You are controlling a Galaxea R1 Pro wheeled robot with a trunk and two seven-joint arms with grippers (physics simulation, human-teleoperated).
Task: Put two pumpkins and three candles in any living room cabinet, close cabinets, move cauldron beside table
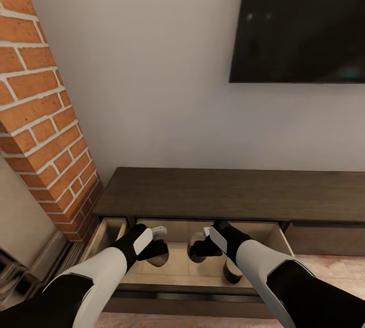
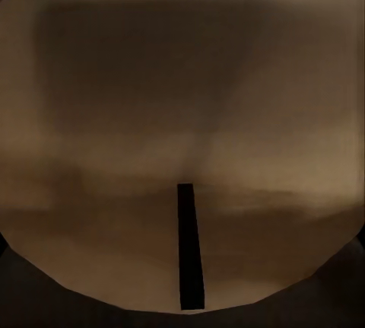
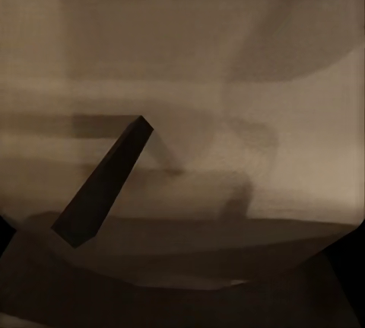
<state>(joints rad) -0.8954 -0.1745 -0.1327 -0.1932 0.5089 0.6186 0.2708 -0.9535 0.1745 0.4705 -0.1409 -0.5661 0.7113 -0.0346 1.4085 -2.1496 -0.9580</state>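
Pale-wood drawer (image 1: 114, 229) of the cabinet (image 1: 228, 193) is standing open; both grippers, left (image 1: 161, 254) and right (image 1: 196, 252), are reaching inside, each clenched on a candle, left (image 1: 158, 259) and right (image 1: 195, 247).

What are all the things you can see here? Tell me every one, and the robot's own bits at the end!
TV: one, black, on the white wall, upper right.
Brick column: one, red-orange, at the left.
Cabinet: one, dark brown, long and low, against the wall.
Drawer: one, pale wood inside, pulled open under the cabinet top.
Candles: what look like three, inside the drawer, one grey-brown at each pincer and a third by the right forearm.
Left pincer: one, black, reaching into the drawer.
Right pincer: one, black, reaching into the drawer beside it.
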